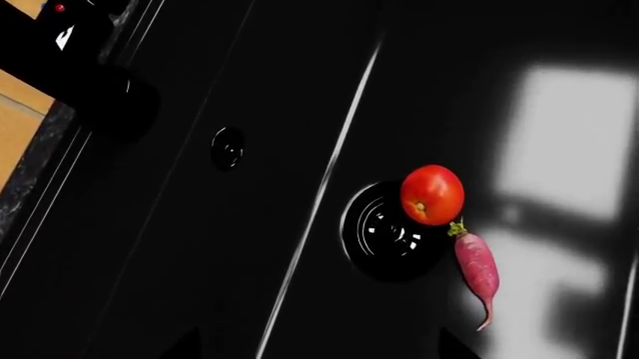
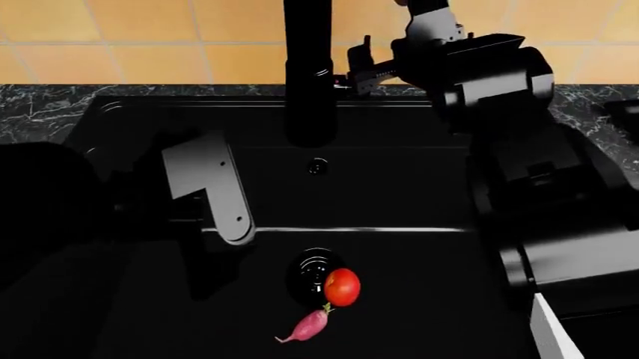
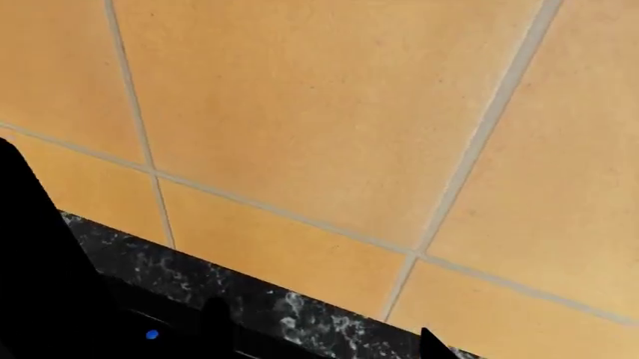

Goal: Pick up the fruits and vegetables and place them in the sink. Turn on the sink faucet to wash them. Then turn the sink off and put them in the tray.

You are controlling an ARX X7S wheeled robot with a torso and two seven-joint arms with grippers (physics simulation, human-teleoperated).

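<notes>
Resting on the floor of the glossy black sink basin [image 2: 150,149], low centre of the head view, the glossy red tomato [image 2: 343,287] touches the pink radish [image 2: 310,324]. The right claw [image 2: 372,72], slightly parted and empty, sits just right of the tall black faucet spout [image 2: 307,71]; the left claw's opening cannot be told.

A: Sink contents?
B: Glossy red tomato [image 2: 342,286], round, resting at right rim of round drain, touching it. Pink radish [image 2: 310,324], elongated, green stem end toward tomato [image 1: 432,194], thin root tip pointing near-left; lying just near of tomato, stem about touching it.
A: Sink and faucet?
B: Glossy black sink [image 2: 420,187], dry-looking. Black faucet [image 2: 307,71] spout upright at far edge, centre.
</notes>
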